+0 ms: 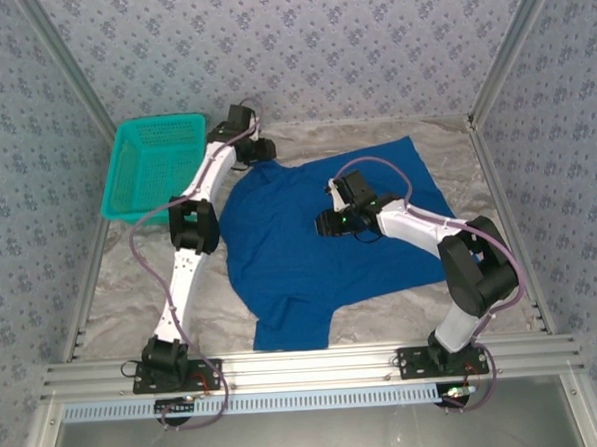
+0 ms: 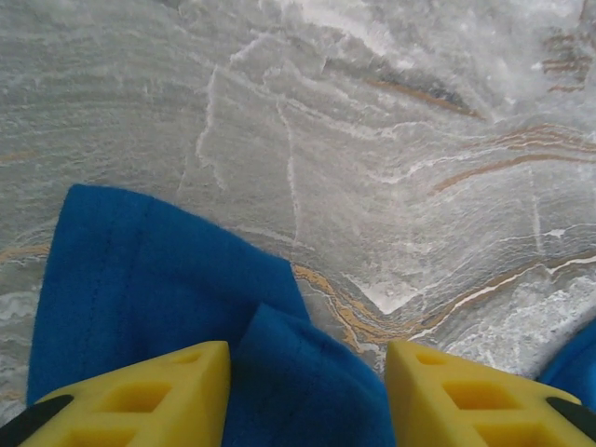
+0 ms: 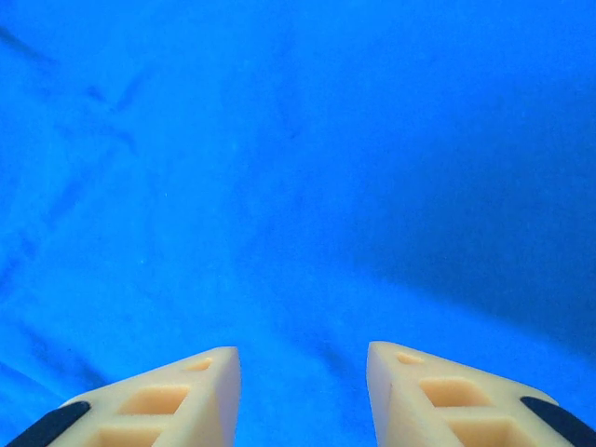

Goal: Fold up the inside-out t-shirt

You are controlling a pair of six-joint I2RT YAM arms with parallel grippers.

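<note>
The royal-blue inside-out t-shirt (image 1: 310,243) lies spread on the marbled table, one sleeve pointing at the near edge. My left gripper (image 1: 258,151) is at the shirt's far left corner. In the left wrist view its yellow fingers (image 2: 140,400) stand apart, and a raised fold of the blue cloth (image 2: 140,289) sits between them, reaching both fingers. My right gripper (image 1: 328,222) hovers over the middle of the shirt. In the right wrist view its jaws are open just above the flat cloth (image 3: 298,186), with nothing pinched.
A teal mesh basket (image 1: 116,178) stands at the far left, close beside the left arm. Patterned walls enclose the table on three sides. An aluminium rail (image 1: 306,368) runs along the near edge. Bare table (image 1: 122,293) lies left of the shirt.
</note>
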